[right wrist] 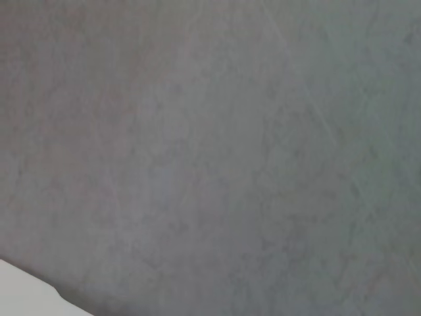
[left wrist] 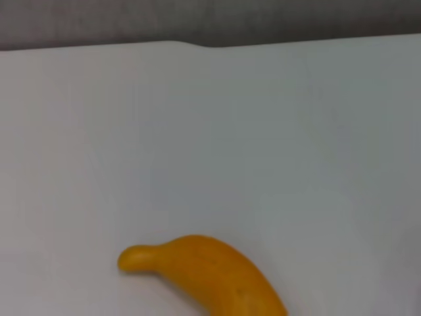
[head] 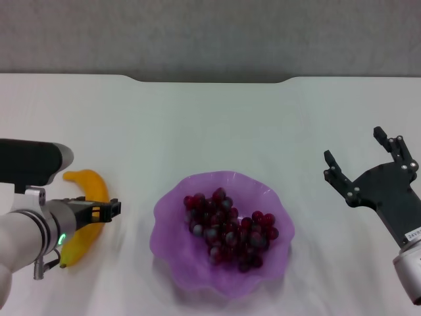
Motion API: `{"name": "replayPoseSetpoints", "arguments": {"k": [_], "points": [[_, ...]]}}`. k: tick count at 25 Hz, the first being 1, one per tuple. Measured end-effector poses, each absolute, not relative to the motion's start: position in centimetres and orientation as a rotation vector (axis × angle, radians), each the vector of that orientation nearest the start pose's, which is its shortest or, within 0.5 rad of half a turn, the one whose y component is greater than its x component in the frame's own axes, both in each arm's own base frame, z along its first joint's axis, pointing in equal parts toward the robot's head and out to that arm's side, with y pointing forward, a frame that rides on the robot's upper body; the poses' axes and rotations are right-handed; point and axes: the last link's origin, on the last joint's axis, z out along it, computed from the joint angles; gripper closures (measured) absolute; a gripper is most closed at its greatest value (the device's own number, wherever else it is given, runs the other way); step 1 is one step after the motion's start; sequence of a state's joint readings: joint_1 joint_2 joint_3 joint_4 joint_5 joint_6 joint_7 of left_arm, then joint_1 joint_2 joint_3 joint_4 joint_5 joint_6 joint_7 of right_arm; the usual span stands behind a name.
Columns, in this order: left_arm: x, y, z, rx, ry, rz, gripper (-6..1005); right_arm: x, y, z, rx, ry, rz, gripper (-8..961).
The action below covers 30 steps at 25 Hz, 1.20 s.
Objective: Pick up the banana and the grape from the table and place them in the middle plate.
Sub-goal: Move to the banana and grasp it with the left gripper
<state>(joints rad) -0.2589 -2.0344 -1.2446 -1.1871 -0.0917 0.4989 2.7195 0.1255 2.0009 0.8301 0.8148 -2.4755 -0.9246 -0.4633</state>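
Note:
The banana (head: 94,186) lies on the white table (head: 210,125) at the left, clear of the purple scalloped plate (head: 170,201). It also shows in the left wrist view (left wrist: 214,275), lying flat. My left gripper (head: 112,210) points right, just over the banana's middle and above it. The grape bunch (head: 230,230) lies inside the plate. My right gripper (head: 352,145) is open and empty, raised at the right, apart from the plate.
The table's far edge has a notch (head: 210,80) with a grey wall behind it. The right wrist view shows mostly that grey wall and a white corner of table (right wrist: 20,293).

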Motion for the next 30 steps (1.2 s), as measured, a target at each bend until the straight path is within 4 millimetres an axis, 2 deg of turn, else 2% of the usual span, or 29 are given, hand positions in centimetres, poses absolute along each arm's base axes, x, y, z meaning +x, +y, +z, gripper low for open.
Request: {"name": "replayPoseSetpoints", "arguments": {"k": [18, 23, 25, 30], "points": [[-28.3, 35.9, -5.4, -1.851, -1.157, -0.006, 326, 26.5, 28.9, -4.9, -1.788, 0.176, 0.537, 62], [-29.1, 36.0, -5.3, -1.833, -1.166, -0.004, 328, 26.4, 28.9, -5.0, -1.792, 0.174, 0.539, 62], [-30.1, 35.6, -5.3, -1.817, -1.192, 0.028, 329, 26.4, 28.9, -5.0, -1.793, 0.174, 0.538, 62], [-30.3, 35.7, -5.1, -1.808, -1.194, 0.025, 325, 26.4, 28.9, -5.0, -1.794, 0.173, 0.538, 61]]}}
